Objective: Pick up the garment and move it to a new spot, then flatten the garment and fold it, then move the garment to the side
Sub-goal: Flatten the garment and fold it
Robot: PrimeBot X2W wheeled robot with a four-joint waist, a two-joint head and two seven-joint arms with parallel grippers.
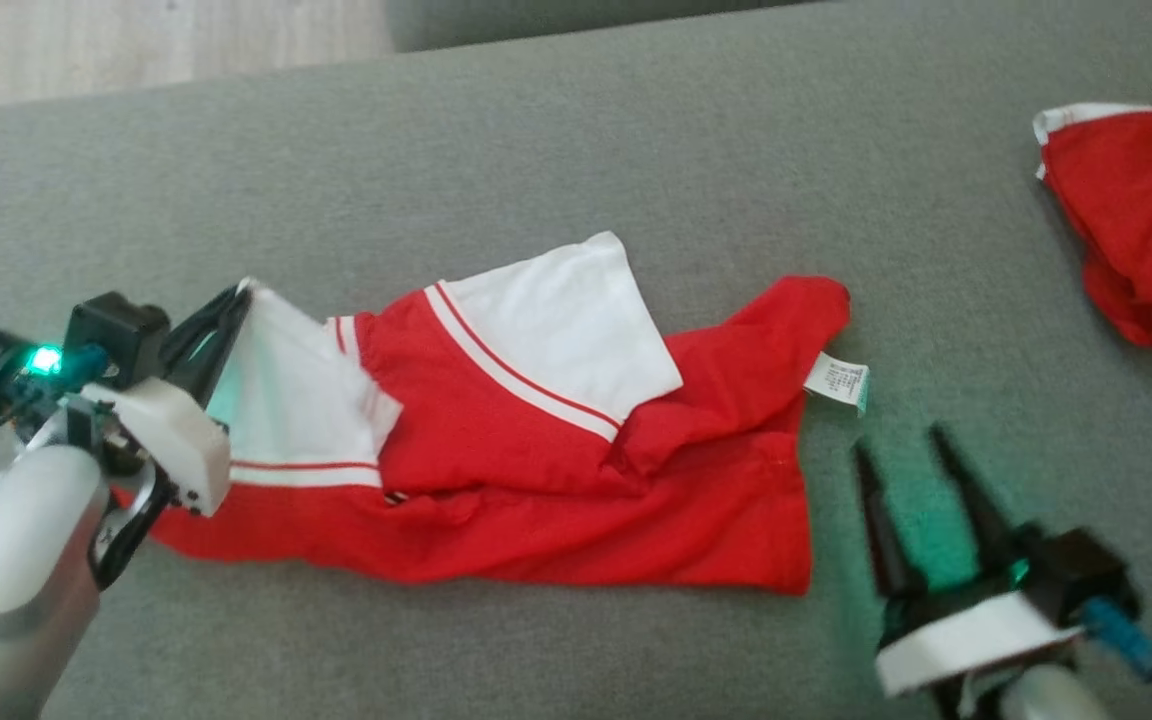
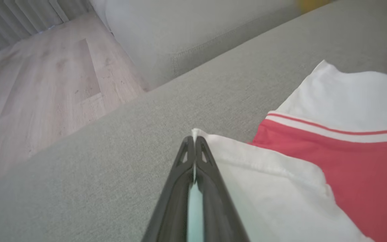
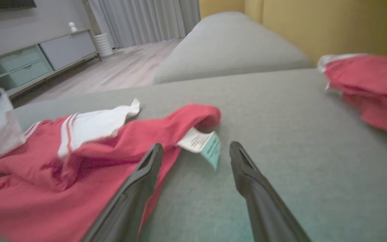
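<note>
Nearest my head camera is my pale left forearm (image 1: 16, 560), and at its end my left claw (image 2: 193, 140) is pinched together on the edge of a white sleeve (image 1: 286, 390) of the garment (image 1: 536, 500). A sliver of white cloth shows between the two dark fingers (image 2: 215, 201) in the left wrist view, and the sleeve's corner pokes out just past their tips. From the right wrist view that sleeve stands raised off the surface.

The garment is a red shirt with white, red-striped sleeves. It lies rumpled and doubled over itself, stretched from left to right across the middle of the grey sofa cushion (image 1: 636, 150). Its second sleeve (image 1: 556, 320) rests on top of the red body. At the right end a white care label (image 1: 837, 382) sticks out and lies on the cushion.

My right claw (image 1: 898, 442) has its fingers spread apart and grips nothing. It sits just beside the garment's lower right corner, with its tips pointing toward the label. In the right wrist view one finger overlaps the red hem; I cannot tell whether the tips touch the cushion.

Well apart, at the right edge, a second red garment (image 1: 1136, 220) with white trim lies bunched. Beyond the cushion's far edge is pale wooden floor (image 1: 136, 45), and the right wrist view also shows curtains (image 3: 146, 20) and a low cabinet (image 3: 45, 57).
</note>
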